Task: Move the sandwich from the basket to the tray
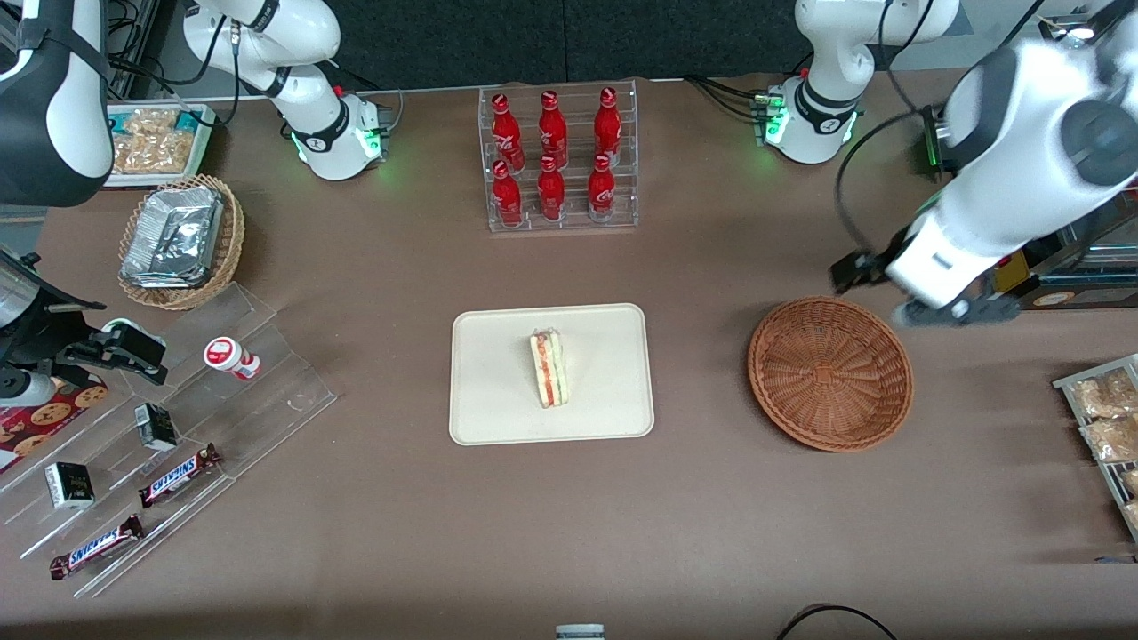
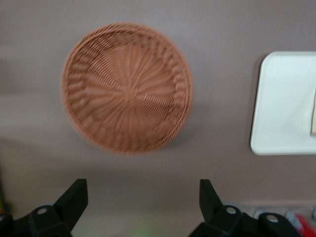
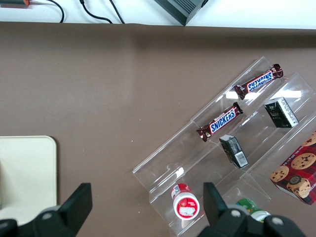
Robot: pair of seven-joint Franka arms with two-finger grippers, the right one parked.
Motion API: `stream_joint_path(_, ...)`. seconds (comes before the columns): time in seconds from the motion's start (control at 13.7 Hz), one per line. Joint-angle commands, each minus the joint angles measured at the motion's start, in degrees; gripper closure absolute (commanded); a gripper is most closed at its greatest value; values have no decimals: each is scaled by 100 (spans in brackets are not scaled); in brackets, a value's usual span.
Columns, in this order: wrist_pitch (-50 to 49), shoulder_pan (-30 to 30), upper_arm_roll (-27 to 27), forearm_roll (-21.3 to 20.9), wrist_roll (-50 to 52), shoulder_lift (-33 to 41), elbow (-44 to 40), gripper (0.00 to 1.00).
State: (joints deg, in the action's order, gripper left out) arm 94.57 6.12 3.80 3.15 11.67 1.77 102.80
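Note:
The sandwich (image 1: 550, 368), a pale wedge with red and green filling, lies on the cream tray (image 1: 498, 418) in the middle of the table; its edge also shows in the left wrist view (image 2: 313, 116) on the tray (image 2: 284, 101). The reddish-brown wicker basket (image 1: 830, 373) stands empty beside the tray toward the working arm's end, and also shows in the left wrist view (image 2: 127, 88). My left gripper (image 1: 925, 307) hangs high above the table, just farther from the front camera than the basket. Its fingers (image 2: 74, 197) are spread wide with nothing between them.
A clear rack of red bottles (image 1: 558, 160) stands farther from the front camera than the tray. A tan basket of foil packets (image 1: 178, 238) and a stepped acrylic stand (image 1: 178, 444) with snacks lie toward the parked arm's end. Bagged snacks (image 1: 1107, 418) lie at the working arm's end.

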Motion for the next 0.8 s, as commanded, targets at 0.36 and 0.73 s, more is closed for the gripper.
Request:
stream_joint_path(0.36,-853,-23,86,-262,-15,7,-1305,0)
stream_joint_path(0.73,-844,-67,94,-394,-33,-1,-1385,0)
